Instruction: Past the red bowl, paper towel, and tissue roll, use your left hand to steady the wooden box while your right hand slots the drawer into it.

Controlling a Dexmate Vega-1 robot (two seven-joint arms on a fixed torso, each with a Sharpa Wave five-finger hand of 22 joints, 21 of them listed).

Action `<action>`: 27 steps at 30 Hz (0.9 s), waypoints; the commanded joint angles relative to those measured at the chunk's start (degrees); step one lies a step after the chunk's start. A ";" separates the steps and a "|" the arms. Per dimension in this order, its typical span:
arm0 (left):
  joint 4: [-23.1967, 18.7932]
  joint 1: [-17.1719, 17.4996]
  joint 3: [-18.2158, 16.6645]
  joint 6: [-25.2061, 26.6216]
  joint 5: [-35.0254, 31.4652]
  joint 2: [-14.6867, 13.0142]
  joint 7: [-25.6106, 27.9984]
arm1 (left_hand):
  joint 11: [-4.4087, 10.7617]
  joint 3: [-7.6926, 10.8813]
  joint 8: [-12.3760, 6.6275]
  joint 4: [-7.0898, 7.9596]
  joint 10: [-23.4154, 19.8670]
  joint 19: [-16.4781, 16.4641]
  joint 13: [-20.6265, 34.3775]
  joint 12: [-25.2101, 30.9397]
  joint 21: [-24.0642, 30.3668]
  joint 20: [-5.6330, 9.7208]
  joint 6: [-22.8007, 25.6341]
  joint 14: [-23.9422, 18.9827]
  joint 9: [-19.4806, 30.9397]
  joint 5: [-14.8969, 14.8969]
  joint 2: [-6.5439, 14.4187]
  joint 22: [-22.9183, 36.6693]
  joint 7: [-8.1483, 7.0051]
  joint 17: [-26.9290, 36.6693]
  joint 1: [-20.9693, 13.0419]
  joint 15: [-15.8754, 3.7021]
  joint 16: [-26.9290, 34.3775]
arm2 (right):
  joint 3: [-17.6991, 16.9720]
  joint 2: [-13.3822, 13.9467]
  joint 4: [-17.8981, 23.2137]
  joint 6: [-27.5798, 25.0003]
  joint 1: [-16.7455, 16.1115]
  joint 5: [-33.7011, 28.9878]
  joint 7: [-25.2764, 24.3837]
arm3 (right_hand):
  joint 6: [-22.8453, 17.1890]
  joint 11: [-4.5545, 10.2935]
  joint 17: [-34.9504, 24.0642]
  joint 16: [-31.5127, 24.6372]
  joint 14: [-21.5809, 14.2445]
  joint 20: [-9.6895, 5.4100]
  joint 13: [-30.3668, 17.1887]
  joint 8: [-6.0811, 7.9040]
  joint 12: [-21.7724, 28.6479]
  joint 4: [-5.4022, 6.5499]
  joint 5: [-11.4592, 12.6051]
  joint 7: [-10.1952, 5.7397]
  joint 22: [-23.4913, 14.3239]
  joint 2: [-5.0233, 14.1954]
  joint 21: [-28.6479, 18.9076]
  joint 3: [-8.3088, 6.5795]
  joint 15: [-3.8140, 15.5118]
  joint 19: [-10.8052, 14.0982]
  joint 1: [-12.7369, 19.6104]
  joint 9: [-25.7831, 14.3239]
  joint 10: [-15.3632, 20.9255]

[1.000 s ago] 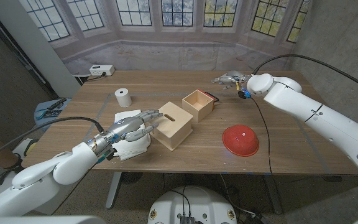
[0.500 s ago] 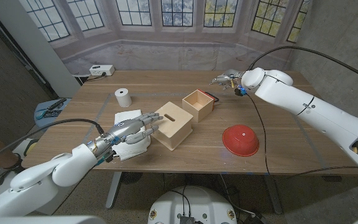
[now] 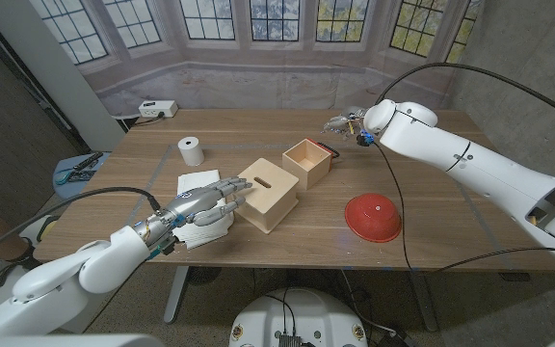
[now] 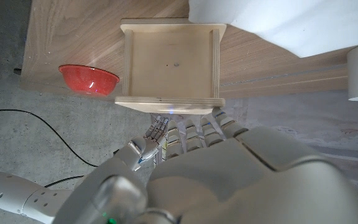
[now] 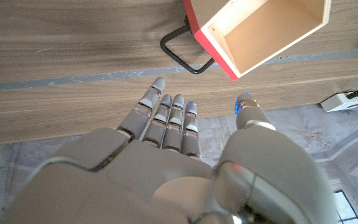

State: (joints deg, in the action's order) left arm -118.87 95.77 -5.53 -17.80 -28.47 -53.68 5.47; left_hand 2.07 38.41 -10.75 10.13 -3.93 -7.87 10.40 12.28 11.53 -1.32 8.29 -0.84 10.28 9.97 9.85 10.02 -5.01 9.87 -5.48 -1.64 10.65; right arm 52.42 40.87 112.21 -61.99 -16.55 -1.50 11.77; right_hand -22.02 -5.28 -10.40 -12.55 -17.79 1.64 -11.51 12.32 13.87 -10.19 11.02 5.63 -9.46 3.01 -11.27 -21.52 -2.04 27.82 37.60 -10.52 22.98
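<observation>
The wooden box (image 3: 268,193) lies mid-table with a slot in its top; in the left wrist view its open end (image 4: 171,65) faces the camera. My left hand (image 3: 205,202) hovers over the paper towel (image 3: 198,229), fingers spread, with the fingertips (image 4: 161,127) at the box's left side. The drawer (image 3: 307,162) stands just behind the box, its red front and black handle (image 5: 182,53) turned to the right. My right hand (image 3: 343,123) is open, fingers (image 5: 166,115) straight, a short way right of the handle. The red bowl (image 3: 373,217) sits upside down at front right. The tissue roll (image 3: 191,150) stands at back left.
A white power box (image 3: 157,109) sits at the table's far left corner, and a blue item (image 3: 80,166) at the left edge. A black cable (image 3: 400,207) hangs from my right arm across the table's right side, past the bowl.
My right hand has moved left, closer to the drawer's handle. The left hand has stayed at the box's side. Box and drawer have not moved.
</observation>
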 commanded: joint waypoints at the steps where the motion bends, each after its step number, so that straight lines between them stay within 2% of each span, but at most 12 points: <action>1: 0.29 -0.06 -0.44 -0.80 -0.18 0.37 -0.57 | 0.19 0.48 0.06 -0.19 -0.90 -0.21 0.19 -0.03 -0.02 0.40 0.75 -0.37 0.06 0.10 -0.02 0.08 -0.05 0.17 0.80 -0.31 -0.11 | 6.02 -3.03 -1.44 -5.33 4.76 -3.17 2.28 | -1.37 0.12 -0.20 -0.50 -1.30 0.46 -0.21 0.64 0.41 -0.13 0.40 -0.02 -0.12 -0.09 -0.11 -0.38 0.15 0.80 1.53 -0.30 1.31; 6: 0.67 -0.56 -0.14 -1.17 0.17 0.16 -1.15 | 0.22 0.62 0.10 -0.22 -0.94 -0.22 0.19 -0.11 -0.04 0.41 0.73 -0.52 0.06 0.10 -0.02 0.08 -0.03 0.16 1.02 -0.34 -0.11 | 9.57 -4.29 -2.19 -8.02 7.00 -4.94 3.11 | -2.12 -0.05 -0.22 -0.57 -2.01 0.65 -0.28 0.73 0.57 -0.10 0.39 0.21 -0.13 -0.20 -0.17 -0.44 0.14 1.29 2.46 -0.33 2.06; 18: 1.46 -1.26 0.16 -1.67 0.48 -0.49 -1.96 | 0.00 0.94 0.19 -0.24 -1.03 -0.10 0.20 -0.26 -0.12 0.31 0.62 -0.60 0.06 0.11 -0.06 0.08 0.03 0.15 1.53 -0.25 -0.19 | 14.25 -6.65 -3.60 -11.22 9.66 -7.06 4.05 | -3.85 -0.32 -0.28 -0.73 -3.40 1.04 -0.45 0.99 1.01 0.06 0.34 0.41 -0.16 -0.53 -0.24 -0.35 0.08 2.10 3.86 -0.37 3.70; 27: 1.64 -1.29 0.11 -1.57 0.71 -1.25 -2.95 | 0.07 1.04 0.20 -0.20 -1.33 -0.08 0.20 -0.21 -0.14 0.31 0.58 -0.77 0.06 0.11 -0.04 0.08 0.02 0.16 1.72 -0.28 -0.15 | 16.64 -8.07 -5.01 -12.42 10.81 -8.30 3.97 | -5.87 -0.18 -0.35 -0.95 -4.94 1.05 -0.62 1.34 1.44 0.17 0.35 -0.18 -0.19 -0.77 -0.32 -0.21 0.30 2.99 5.16 -0.42 5.23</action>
State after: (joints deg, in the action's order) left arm -117.61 94.65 -5.50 -19.29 -28.03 -54.23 3.63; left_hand 2.06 39.05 -10.75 9.80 -4.53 -7.55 10.54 12.07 11.03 -1.01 8.40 -1.04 10.27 9.97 9.71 9.97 -5.11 9.87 -4.28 -1.84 10.65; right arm 65.44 34.69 108.77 -72.21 -7.73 -8.01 15.42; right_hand -26.76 -5.40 -10.54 -13.04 -21.82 2.76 -11.89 13.18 14.85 -10.19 11.02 5.62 -9.46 2.19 -11.26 -21.51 -1.67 30.18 41.73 -10.81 27.42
